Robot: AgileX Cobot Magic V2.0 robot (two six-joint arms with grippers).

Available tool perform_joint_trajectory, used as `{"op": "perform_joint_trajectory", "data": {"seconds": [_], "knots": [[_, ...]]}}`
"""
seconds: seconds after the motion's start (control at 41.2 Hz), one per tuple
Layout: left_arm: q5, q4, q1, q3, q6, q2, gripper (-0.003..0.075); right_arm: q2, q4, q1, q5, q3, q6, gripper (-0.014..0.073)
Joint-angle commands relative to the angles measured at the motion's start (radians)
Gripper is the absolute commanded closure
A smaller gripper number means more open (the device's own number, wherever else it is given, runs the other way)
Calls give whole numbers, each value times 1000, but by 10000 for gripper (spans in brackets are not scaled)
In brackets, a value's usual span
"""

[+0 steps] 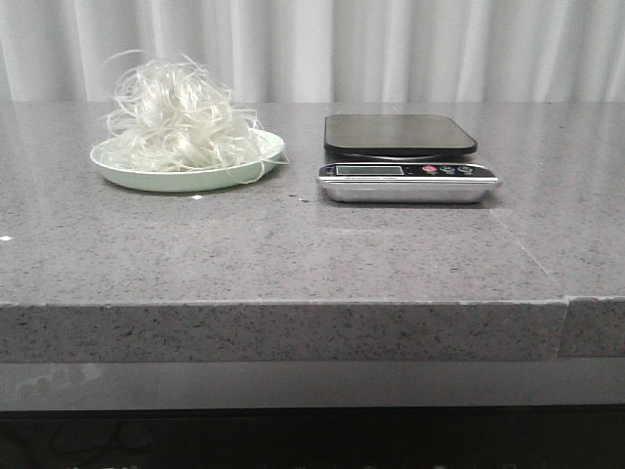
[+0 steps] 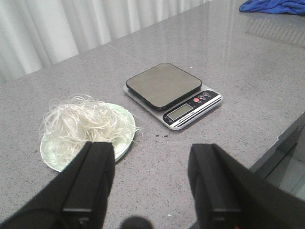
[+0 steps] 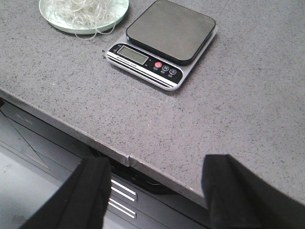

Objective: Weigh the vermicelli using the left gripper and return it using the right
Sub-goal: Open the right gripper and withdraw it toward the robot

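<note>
The vermicelli (image 1: 181, 117) is a fluffy tangle of thin white strands heaped on a pale green plate (image 1: 176, 179) at the left of the grey counter. It also shows in the left wrist view (image 2: 81, 121) and partly in the right wrist view (image 3: 86, 8). A kitchen scale (image 1: 400, 156) with a dark bare platform stands to the right of the plate. My left gripper (image 2: 152, 164) is open and empty, above the counter on the near side of the plate. My right gripper (image 3: 157, 183) is open and empty, over the counter's front edge. Neither gripper shows in the front view.
A blue cloth (image 2: 274, 5) lies far off on the counter. The counter's front edge (image 1: 293, 305) has a seam at the right. White curtains (image 1: 312, 44) hang behind. Dark drawers (image 3: 128, 191) sit below the edge.
</note>
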Motion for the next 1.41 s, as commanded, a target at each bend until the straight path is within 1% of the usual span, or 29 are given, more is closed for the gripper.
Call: {"op": "perform_joint_trajectory", "data": {"seconds": [0.0, 0.049, 0.097, 0.194, 0.243, 0.267, 0.97, 1.067, 1.14, 1.237, 1.31, 1.383], "knots": [[-72, 0, -4, -25, -9, -1, 378, 2, -18, -6, -48, -20, -9, 160], [-72, 0, -4, -25, -9, -1, 416, 2, -18, -6, -48, -20, -9, 210], [-72, 0, -4, -25, -9, -1, 464, 2, -18, -6, -48, -20, -9, 279], [-72, -2, -4, -25, -9, -1, 557, 2, -18, -6, -48, -20, -9, 379], [-72, -4, -4, -25, -9, -1, 583, 2, -18, -6, -48, -20, -9, 417], [-72, -4, -4, -25, -9, -1, 579, 2, -18, -6, -48, -20, -9, 433], [-72, -4, 0, -23, -9, -3, 577, 2, -19, -6, -40, -19, -9, 434], [-92, 6, 55, -7, -7, -13, 577, 2, -19, -6, -40, -19, -9, 434], [-121, 16, 125, 33, -7, -41, 577, 2, -19, -5, -40, -19, -9, 434], [-222, 16, 222, 127, -7, -100, 577, 2, -19, -5, -40, -19, -9, 434], [-325, 16, 293, 213, -7, -163, 577, 2, -19, -5, -40, -19, -9, 434], [-420, 6, 361, 326, -7, -236, 577, 2, -19, -5, -40, -19, -9, 434]]}}
